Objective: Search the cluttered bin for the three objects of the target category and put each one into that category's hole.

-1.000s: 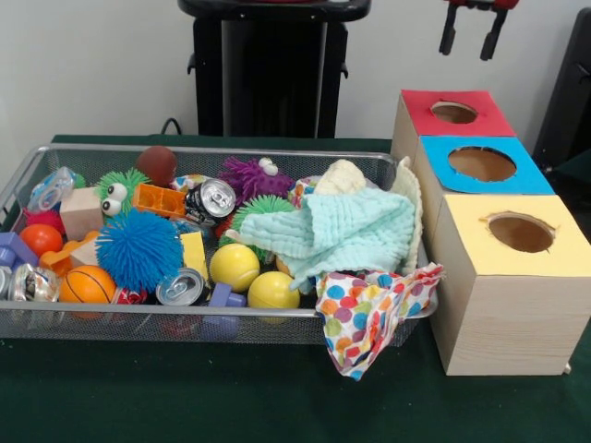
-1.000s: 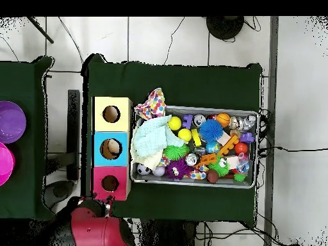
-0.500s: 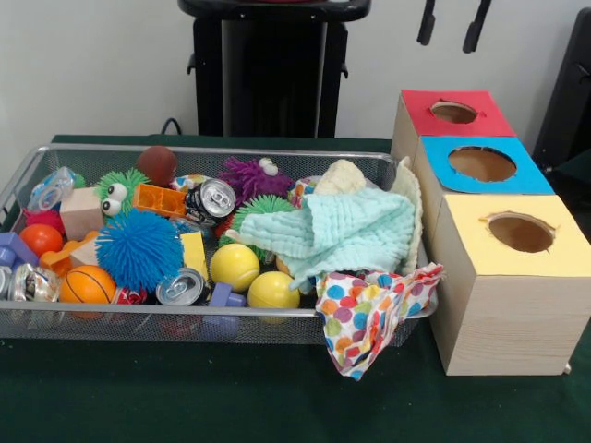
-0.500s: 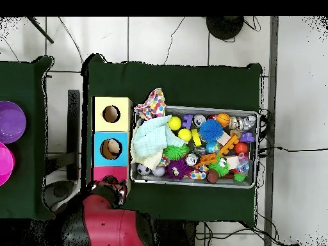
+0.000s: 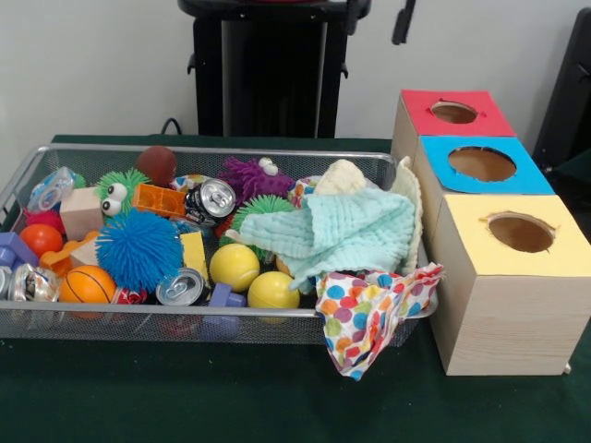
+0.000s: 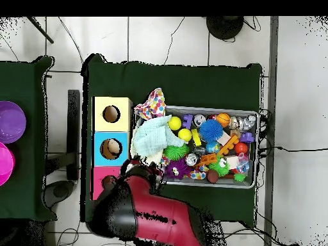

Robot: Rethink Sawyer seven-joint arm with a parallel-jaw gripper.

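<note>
The wire mesh bin (image 5: 185, 149) is full of toys: spiky balls, yellow balls (image 5: 235, 266), silver cans (image 5: 212, 197), blocks and a mint cloth (image 5: 346, 231). It also shows in the overhead view (image 6: 257, 154). The red-surrounded hole (image 5: 453, 112) is on the farthest wooden box, partly covered by my arm in the overhead view (image 6: 107, 182). My gripper (image 5: 379, 18) shows only as fingertips at the top edge, open and empty, high above the bin's far right corner. In the overhead view my gripper (image 6: 145, 169) is over the bin's corner next to the red box.
A blue-surrounded hole (image 5: 481, 163) and a yellow-surrounded hole (image 5: 521, 232) are on the nearer boxes. A polka-dot cloth (image 5: 369, 309) hangs over the bin's front right rim. The black pedestal (image 5: 272, 65) stands behind the bin. A purple bowl and a pink bowl sit on a side table.
My gripper has moved from above the red box sideways toward the bin's corner, still high and open. In the overhead view the red arm has swung out over the table. Nothing in the bin has moved.
</note>
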